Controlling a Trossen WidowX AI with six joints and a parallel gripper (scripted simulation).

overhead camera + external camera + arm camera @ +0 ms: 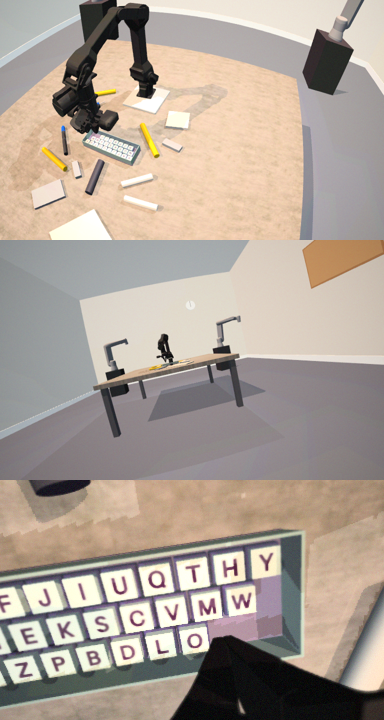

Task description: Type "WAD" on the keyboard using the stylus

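The keyboard [107,153] [292,580] is a green-rimmed tray of white lettered keys. The W key [243,603] is near its right end in the wrist view; the D key [128,651] is in the row nearest my gripper. The A key is outside the wrist view. My black gripper [96,131] [221,639] is shut with nothing seen between its fingertips, which appear over the keyboard's edge beside the O key. A blue stick with a thin pale tip [102,102] lies mostly hidden behind the arm. A black pen with a blue end [64,141] lies left of the keyboard. I cannot tell which is the stylus.
A yellow cylinder [149,140] lies right of the keyboard; another yellow cylinder [54,159] is at left. A dark cylinder [94,177] [60,485], small grey blocks and two white sticks lie in front. A pale cylinder [370,652] is beside the keyboard in the wrist view.
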